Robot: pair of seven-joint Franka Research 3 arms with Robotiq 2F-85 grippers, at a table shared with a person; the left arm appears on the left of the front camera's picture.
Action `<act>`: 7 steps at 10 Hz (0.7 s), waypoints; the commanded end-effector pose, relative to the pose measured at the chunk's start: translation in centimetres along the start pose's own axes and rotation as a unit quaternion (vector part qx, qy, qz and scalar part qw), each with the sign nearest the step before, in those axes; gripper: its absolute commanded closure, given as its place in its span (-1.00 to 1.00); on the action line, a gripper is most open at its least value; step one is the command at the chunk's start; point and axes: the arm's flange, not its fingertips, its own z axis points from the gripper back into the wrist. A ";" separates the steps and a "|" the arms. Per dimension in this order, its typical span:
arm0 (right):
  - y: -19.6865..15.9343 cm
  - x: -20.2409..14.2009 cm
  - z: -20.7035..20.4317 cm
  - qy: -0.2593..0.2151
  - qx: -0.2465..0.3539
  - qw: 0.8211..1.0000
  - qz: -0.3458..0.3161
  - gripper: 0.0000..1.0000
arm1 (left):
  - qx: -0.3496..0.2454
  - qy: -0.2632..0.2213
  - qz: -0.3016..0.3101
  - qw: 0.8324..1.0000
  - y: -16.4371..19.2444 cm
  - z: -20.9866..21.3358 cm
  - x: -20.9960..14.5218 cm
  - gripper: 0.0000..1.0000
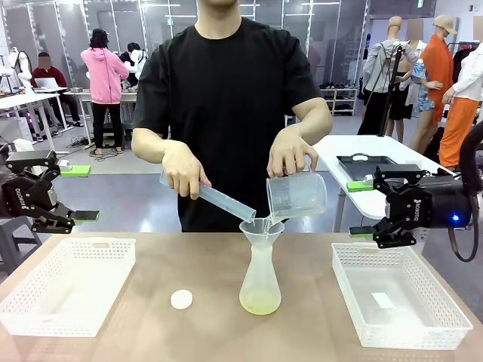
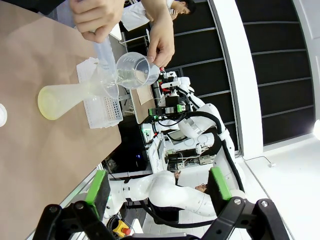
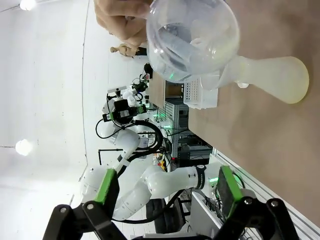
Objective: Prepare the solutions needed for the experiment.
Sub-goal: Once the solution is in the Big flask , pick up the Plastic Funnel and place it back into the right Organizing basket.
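The counter (image 1: 309, 317) is flanked by a left basket (image 1: 68, 286) and a right basket (image 1: 423, 309), near which the left tool (image 1: 81, 194) and right tool (image 1: 361, 207) are held wide and empty. The flask (image 1: 260, 290) of pale yellow solution is stood at centre. It is judged fragile, slippery and bottom-heavy (best taken at the neck). That neck is blocked by a funnel (image 1: 260, 230) and by the person's beaker (image 1: 298, 196) and cylinder (image 1: 223, 200). A white stopper (image 1: 181, 299) is laid near the flask.
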 end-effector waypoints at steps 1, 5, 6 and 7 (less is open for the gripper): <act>0.0 0.1 0.2 -0.004 0.001 1.000 0.000 -1.00 | -0.013 -0.003 0.001 1.000 -0.2 -0.2 0.1 -1.00; 0.0 0.1 0.2 -0.004 0.001 1.000 0.000 -1.00 | -0.013 -0.003 0.001 1.000 -0.2 -0.2 0.1 -1.00; 0.0 0.1 0.2 -0.004 0.001 1.000 0.000 -1.00 | -0.013 -0.003 0.001 1.000 -0.2 -0.2 0.1 -1.00; 0.0 0.1 0.2 -0.004 0.001 1.000 0.000 -1.00 | -0.013 -0.003 0.001 1.000 -0.2 -0.2 0.1 -1.00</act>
